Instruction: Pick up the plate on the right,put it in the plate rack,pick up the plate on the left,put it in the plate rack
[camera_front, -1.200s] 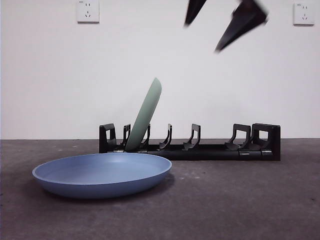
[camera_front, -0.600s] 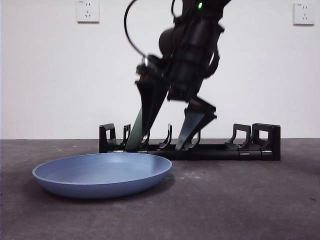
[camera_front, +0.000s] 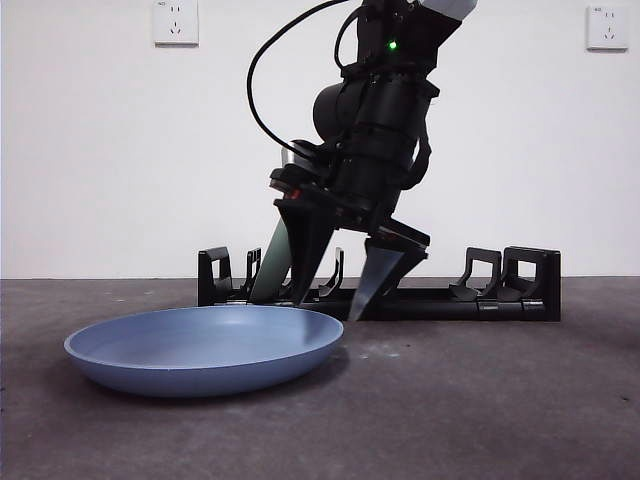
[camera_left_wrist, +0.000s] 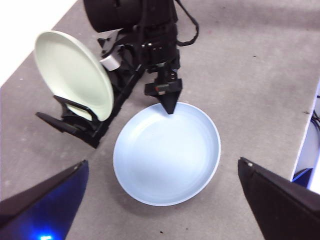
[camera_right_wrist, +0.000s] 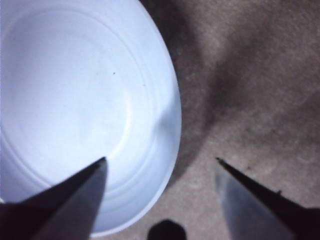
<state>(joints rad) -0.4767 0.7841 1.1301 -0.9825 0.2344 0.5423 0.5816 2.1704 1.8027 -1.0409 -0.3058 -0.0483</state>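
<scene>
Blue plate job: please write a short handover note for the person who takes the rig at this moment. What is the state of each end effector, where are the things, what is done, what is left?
Right end effector: open, low over the blue plate, one jaw inside its rim, the other outside over the table; nothing held.
Left end effector: open, empty, high above the table, waiting.
Green plate: already standing tilted in the plate rack, near one end.
Blue plate: lying flat on the table in front of the rack.
Done: one plate racked.
Left: close on the blue plate's rim, lift it and stand it in a free slot of the rack.
</scene>
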